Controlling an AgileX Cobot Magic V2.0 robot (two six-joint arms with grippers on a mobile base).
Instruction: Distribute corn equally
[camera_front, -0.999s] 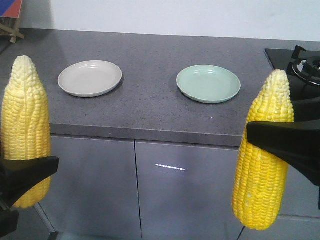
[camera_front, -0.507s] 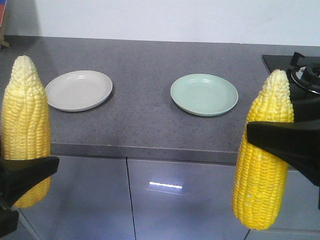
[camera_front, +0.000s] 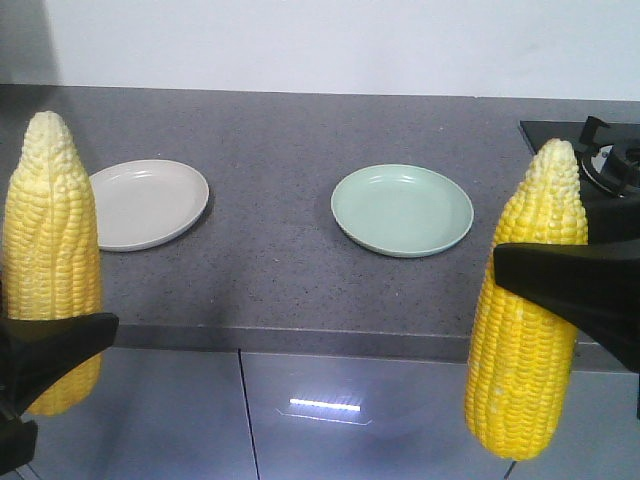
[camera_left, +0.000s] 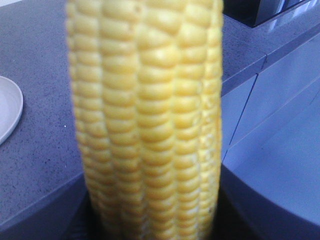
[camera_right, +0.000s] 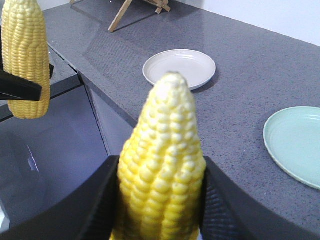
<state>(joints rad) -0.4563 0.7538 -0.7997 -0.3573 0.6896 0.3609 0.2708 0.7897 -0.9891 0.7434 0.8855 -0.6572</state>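
Yellow corn: two cobs show, both upright with the paler tip up, both in the air in front of the counter (camera_front: 270, 260) edge.
Left of frame: the left cob (camera_front: 50, 250) is held low on its length by the left gripper (camera_front: 55, 345), whose black jaws are closed against its sides.
Right of frame: the right cob (camera_front: 530, 330) is clamped about mid-length by the right gripper (camera_front: 530, 280). The wrist view shows dark fingers pressed to both flanks.
Plates: the pale plate (camera_front: 150, 203) lies left of centre and the green plate (camera_front: 402, 210) right of centre. They are well apart on the grey stone, and both are bare.
Upper right corner: the black hob (camera_front: 610, 165), clear of the plates.
Done: each arm has one cob in hand, so picking up looks finished.
Left to do: no corn lies on either plate. Each cob has to be carried over the counter and laid down, probably one per plate for an even share. Whether more cobs wait out of frame cannot be told.
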